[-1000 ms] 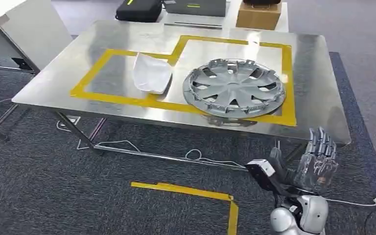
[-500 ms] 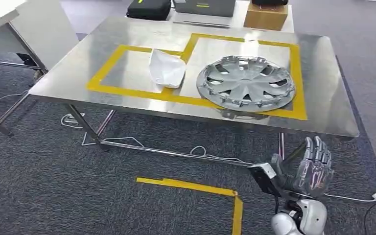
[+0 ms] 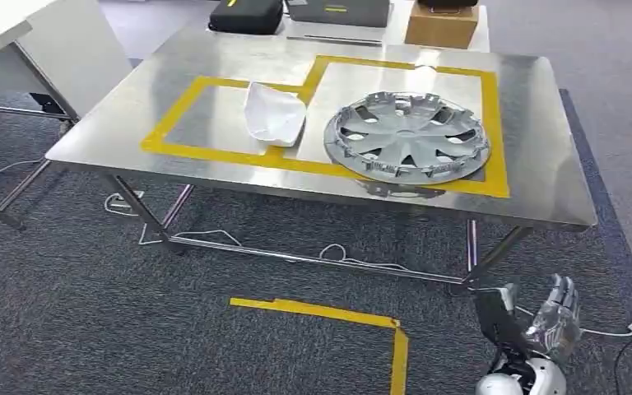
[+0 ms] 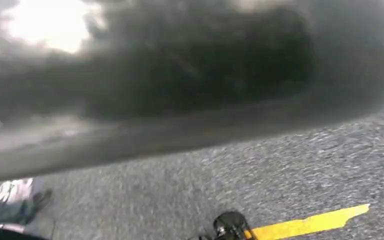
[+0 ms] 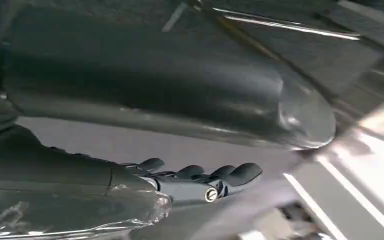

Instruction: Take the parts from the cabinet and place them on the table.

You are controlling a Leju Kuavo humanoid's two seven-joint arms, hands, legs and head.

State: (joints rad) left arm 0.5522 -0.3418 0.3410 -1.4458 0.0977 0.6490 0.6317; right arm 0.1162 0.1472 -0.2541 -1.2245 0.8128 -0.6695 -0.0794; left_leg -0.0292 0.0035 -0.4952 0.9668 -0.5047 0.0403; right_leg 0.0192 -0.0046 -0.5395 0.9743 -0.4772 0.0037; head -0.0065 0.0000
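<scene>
Hubcap (image 3: 406, 134) near the table (image 3: 543, 181)'s right edge looks light, stiff plastic (best gripped at the rim), while the right hand (image 3: 555, 317) hangs empty, fingers loosely apart.

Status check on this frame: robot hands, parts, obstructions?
Right robot hand low beside the table, holding nothing. Hubcap and white part on the table inside yellow tape. Nothing in the way.
</scene>
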